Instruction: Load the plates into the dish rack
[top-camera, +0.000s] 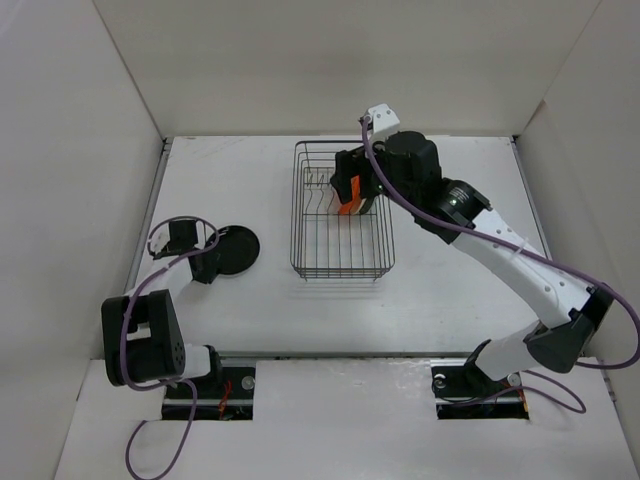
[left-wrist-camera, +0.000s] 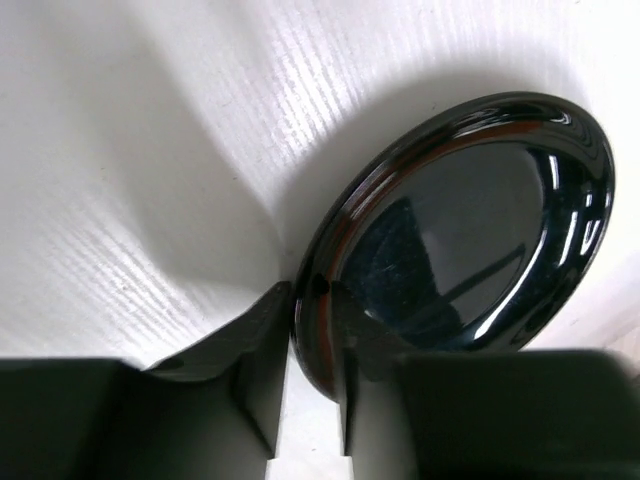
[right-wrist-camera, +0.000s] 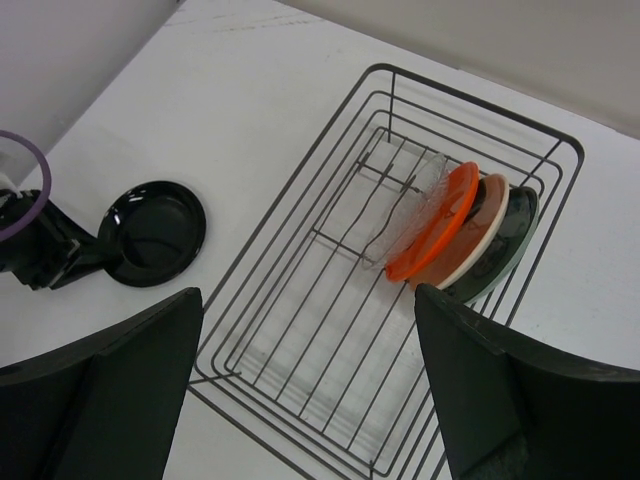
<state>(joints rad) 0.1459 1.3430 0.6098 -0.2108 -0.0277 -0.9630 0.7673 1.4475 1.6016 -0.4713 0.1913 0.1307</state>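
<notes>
The glossy black plate (top-camera: 237, 249) lies on the table left of the dish rack (top-camera: 381, 236). My left gripper (top-camera: 207, 265) is at its near-left edge, and in the left wrist view the fingers (left-wrist-camera: 262, 345) are shut on the rim of the black plate (left-wrist-camera: 470, 240). The rack (right-wrist-camera: 300, 240) holds the clear glass plate (right-wrist-camera: 412, 200), the orange plate (right-wrist-camera: 437, 222), the cream plate (right-wrist-camera: 472, 240) and the dark teal plate (right-wrist-camera: 510, 240), standing on edge at its far end. My right gripper (top-camera: 349, 190) hovers above them, open and empty (right-wrist-camera: 310, 400).
White walls enclose the table on the left, back and right. The near half of the rack holds only bare wire floor (right-wrist-camera: 330, 340). The right arm (top-camera: 500, 250) reaches diagonally over the table's right side.
</notes>
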